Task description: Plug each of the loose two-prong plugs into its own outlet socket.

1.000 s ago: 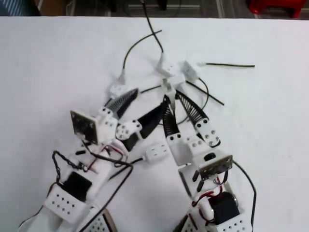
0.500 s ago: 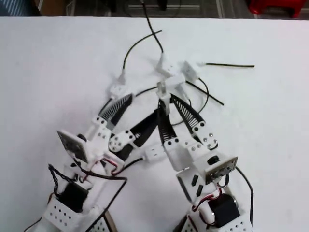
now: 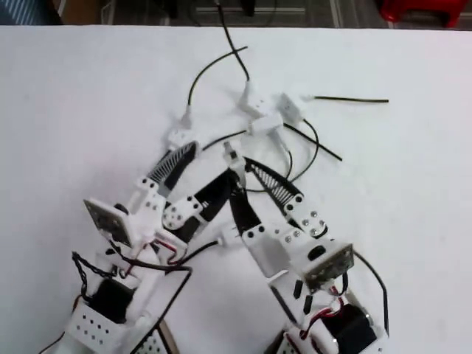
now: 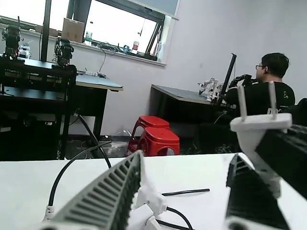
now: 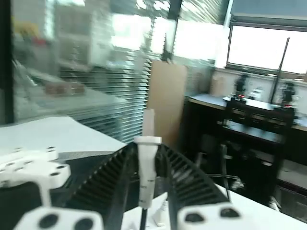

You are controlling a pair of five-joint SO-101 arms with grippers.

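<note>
Right end effector (image 3: pixel 240 168) is clamped on a two-prong plug (image 3: pixel 230 151), with the prongs pointing out past its fingertips, above the middle of the surface (image 3: pixel 74 88). Over the last second it has drawn back toward the near edge, away from the nearest outlet socket (image 3: pixel 265 124) in the cluster lying closer to the far edge. The plug therefore looks unseated and probably needs a fresh, better-aligned approach. Left end effector (image 3: pixel 214 161), spread open and empty, has pulled back alongside it.
</note>
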